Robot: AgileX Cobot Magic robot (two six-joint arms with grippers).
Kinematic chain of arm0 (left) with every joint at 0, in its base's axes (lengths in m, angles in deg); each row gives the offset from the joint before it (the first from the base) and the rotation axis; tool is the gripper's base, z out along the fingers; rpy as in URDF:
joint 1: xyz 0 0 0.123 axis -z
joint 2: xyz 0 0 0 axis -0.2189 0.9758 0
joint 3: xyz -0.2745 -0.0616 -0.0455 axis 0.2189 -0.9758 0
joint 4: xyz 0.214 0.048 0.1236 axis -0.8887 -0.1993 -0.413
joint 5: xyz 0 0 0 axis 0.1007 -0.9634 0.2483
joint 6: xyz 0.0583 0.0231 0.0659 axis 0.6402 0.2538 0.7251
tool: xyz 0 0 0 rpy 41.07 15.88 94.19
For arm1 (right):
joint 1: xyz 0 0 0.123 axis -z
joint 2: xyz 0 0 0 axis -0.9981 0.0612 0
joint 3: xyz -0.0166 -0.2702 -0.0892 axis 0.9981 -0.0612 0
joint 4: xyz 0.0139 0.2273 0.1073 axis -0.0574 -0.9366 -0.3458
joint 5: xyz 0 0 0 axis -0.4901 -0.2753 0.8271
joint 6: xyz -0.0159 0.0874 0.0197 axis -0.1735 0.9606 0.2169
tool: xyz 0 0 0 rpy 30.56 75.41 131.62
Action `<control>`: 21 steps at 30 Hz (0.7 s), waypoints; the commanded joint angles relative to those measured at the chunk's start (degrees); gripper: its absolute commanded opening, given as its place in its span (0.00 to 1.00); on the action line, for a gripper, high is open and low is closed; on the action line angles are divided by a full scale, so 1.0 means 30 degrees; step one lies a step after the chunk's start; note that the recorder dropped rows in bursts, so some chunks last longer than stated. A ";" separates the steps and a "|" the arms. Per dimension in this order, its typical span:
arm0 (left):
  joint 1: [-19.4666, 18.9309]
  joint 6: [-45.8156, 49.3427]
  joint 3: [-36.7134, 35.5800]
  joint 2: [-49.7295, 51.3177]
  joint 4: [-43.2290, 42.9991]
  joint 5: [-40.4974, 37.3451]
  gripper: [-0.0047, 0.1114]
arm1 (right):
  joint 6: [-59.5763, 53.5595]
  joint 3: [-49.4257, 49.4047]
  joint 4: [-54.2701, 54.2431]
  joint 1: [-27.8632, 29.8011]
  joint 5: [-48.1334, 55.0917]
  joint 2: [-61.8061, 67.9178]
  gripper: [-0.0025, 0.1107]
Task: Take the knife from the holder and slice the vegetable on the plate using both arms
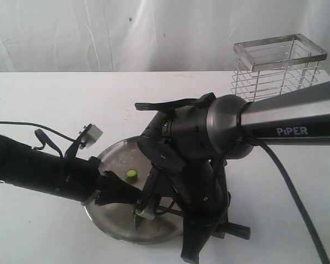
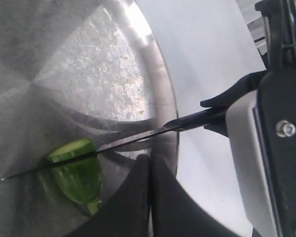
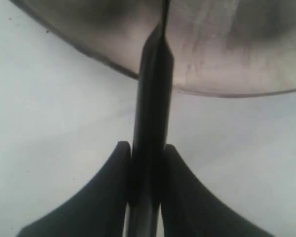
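We have the long slim knife (image 2: pixel 113 144), black-handled with a narrow dark blade, out of the tall silver wire holder (image 1: pixel 278 69), which stands well apart from the work with nothing showing in it. Our right claw (image 3: pixel 145 146) is clamped on the knife's handle. The blade lies across the cut end of the small glossy green vegetable (image 2: pixel 79 175), which sits near the rim of the wide round plate (image 2: pixel 163 98) of brushed steel. Our left claw (image 2: pixel 149 160) has its fingers pressed together just beside the vegetable's stem; we cannot tell whether they pinch anything. One round green slice (image 1: pixel 131 175) lies apart on the plate, so we judge that slicing is under way, with further cuts left.
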 commanded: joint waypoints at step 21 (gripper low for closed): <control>0.2765 0.1249 0.0678 0.1738 0.2589 0.2695 0.18 | -0.0221 0.0062 -0.0129 -0.0024 -0.0316 -0.0038 0.02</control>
